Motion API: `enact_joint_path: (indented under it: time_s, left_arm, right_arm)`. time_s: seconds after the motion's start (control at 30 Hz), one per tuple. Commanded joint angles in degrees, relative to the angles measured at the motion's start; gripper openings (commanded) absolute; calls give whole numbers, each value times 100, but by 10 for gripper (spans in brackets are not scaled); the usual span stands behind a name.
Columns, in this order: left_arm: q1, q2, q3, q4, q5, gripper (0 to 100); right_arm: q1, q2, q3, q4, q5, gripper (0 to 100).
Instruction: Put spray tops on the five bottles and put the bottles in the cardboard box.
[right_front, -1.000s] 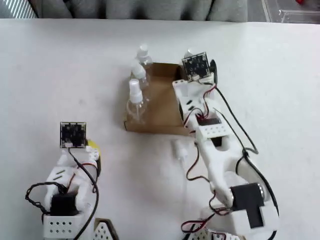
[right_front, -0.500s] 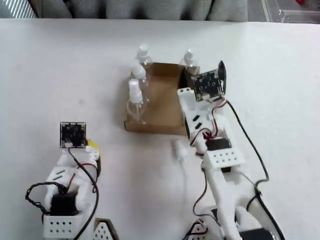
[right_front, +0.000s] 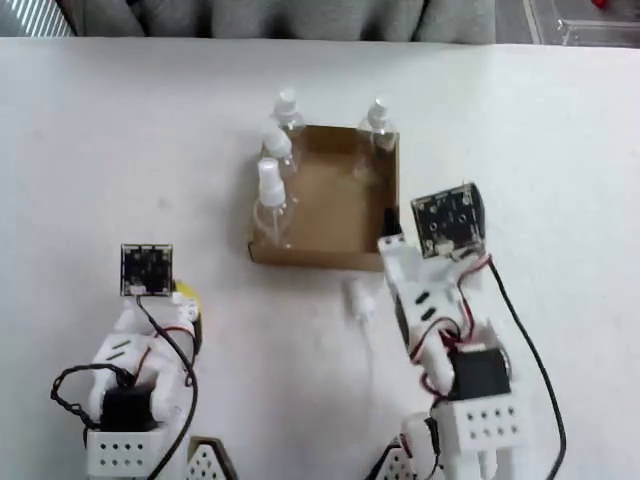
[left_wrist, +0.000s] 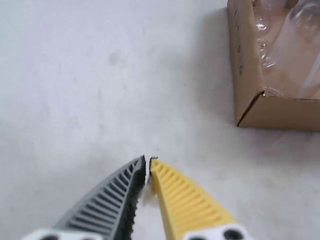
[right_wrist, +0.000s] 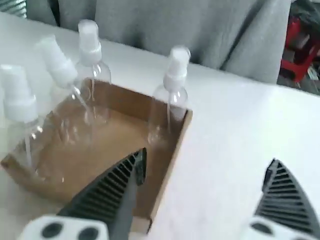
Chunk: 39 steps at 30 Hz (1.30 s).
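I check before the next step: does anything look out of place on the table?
Yes. One spray top lies loose on the table beside the cardboard box, attached to no bottle.

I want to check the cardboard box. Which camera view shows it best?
The high view: the whole cardboard box shows from above. The right wrist view shows it aslant, its near side cut off. The left wrist view shows one corner.

Cardboard box (left_wrist: 246, 65) runs off the frame edge in the left wrist view, and the bottles (left_wrist: 295, 25) inside are just clear glints, can't count them. Loose spray top (right_front: 357, 298) is white-on-white against the bench (right_front: 150, 150), tube barely traceable.
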Motion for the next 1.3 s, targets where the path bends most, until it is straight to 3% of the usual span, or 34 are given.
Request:
enact_joint_path:
  time_s: [0.0,0.2,0.4,0.6,0.87,1.0,1.27]
  left_arm:
    - [-66,-66,-9,141,-53,24]
    - [-66,-66,-9,246,-53,24]
    - [-66,-66,-9,255,-53,24]
    - [-66,-66,-9,264,-53,23]
    - [-66,-66,-9,369,-53,24]
    - [-66,-66,-9,369,-53,24]
    - [-66,-66,-9,369,-53,24]
  right_arm:
    - [593,-1042,-62,2123,325,318]
    - [2009,-1604,-62,4312,1969,318]
    - [3574,-1596,88,5270,3429,319]
    - [4725,-1596,343,5481,4167,304]
    - [5165,-1596,352,5552,4440,5]
    - [5411,-1596,352,5613,4607,14]
    - [7143,-1481,923,5358,6549,15]
